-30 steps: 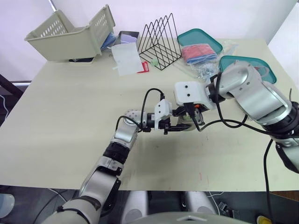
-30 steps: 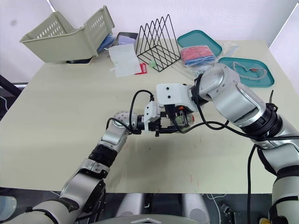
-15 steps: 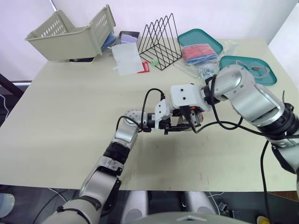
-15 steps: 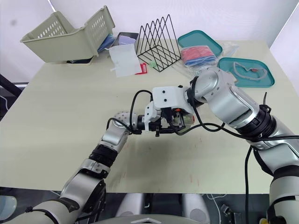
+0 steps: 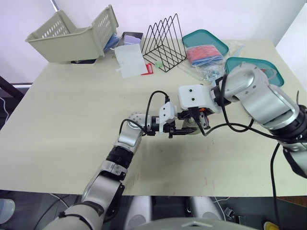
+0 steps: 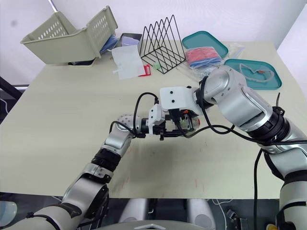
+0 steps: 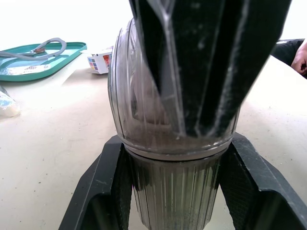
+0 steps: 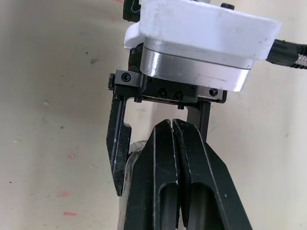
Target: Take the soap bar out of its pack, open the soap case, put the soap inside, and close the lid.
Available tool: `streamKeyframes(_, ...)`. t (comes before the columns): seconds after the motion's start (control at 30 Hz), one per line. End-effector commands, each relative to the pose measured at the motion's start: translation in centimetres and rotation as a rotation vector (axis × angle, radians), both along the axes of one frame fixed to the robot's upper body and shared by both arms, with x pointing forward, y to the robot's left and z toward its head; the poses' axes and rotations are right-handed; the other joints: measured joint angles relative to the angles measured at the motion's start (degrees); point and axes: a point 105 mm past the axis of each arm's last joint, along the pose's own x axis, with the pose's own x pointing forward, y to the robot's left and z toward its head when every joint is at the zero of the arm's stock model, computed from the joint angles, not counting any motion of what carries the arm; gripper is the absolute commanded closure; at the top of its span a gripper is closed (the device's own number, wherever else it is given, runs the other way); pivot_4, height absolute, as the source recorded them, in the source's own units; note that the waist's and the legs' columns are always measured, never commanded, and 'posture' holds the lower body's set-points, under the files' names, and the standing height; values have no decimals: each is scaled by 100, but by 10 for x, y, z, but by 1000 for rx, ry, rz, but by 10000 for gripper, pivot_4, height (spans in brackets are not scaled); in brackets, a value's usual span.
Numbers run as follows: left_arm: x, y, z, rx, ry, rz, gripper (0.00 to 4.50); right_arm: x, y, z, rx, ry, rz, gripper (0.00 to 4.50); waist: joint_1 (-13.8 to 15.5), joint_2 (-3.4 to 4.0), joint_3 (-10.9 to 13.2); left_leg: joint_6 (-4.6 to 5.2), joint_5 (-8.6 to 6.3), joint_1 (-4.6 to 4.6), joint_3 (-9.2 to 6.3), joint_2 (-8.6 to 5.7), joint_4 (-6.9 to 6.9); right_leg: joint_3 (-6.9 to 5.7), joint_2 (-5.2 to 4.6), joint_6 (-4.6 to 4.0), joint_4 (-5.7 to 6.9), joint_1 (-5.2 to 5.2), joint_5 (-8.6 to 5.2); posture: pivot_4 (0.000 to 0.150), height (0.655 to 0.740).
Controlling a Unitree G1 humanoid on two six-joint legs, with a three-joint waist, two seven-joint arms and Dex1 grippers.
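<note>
The soap case (image 7: 172,191) was found clamped by the left gripper (image 7: 176,148) near the middle of the table (image 5: 72,120), evidently to steady it. The right gripper (image 8: 172,123), fingers pressed together, bore on its lid.

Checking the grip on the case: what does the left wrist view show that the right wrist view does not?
Left wrist view: the ribbed wall of the clear plastic soap case clamped in the left hand, a pale shape inside it, and a teal tray behind. Right wrist view: the left hand's white-and-metal wrist housing and red specks on the table. Shared: the right hand, fingers pressed together, meeting the case between the left hand's black fingers.
</note>
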Motion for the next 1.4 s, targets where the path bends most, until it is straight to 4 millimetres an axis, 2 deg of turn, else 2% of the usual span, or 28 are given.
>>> streamKeyframes(0.03, -1, -1, 14, -38, -58, -21, 25452, 12, -17, -22, -71, 23, -87, 44503, 0, 0, 0, 0, 0, 0, 0, 0, 0, 0, 0, 0, 0, 0, 0, 1500, 7400)
streamKeyframes(0.23, -1, -1, 14, -39, -58, -19, 25452, 6, -6, -24, -80, 9, -42, 44503, 5, 0, -1, 0, 0, 1, 0, 0, 1, 0, 0, 0, 1, 1, 0, 1500, 7400)
streamKeyframes(0.53, -1, -1, 14, -38, -61, -18, 25452, 7, -6, -27, -103, 1, -33, 44503, 11, 0, 0, 0, 0, 0, -1, 0, 1, -1, -1, 0, 1, 0, 0, 1500, 7400)
streamKeyframes(0.83, -1, -1, 14, -38, -59, -17, 25452, 6, -13, -11, -88, -19, -45, 44503, 13, 0, 0, 0, 0, -2, -1, 0, 1, -2, -1, 0, -1, 0, 0, 1500, 7400)
streamKeyframes(1.1, 0, 2, 14, -39, -55, -15, 25452, 9, -24, -5, -91, -25, -79, 44503, 3, 0, 0, 0, 0, -2, -3, 0, -1, -3, -1, 0, -1, -1, 0, 1500, 7400)
streamKeyframes(1.4, 1, 3, 14, -32, -54, -14, 25452, 7, -20, -3, -57, -15, -75, 44503, -15, 0, 0, 0, 0, 1, 0, 1, -1, -3, 0, 0, 0, 0, 0, 1500, 7400)
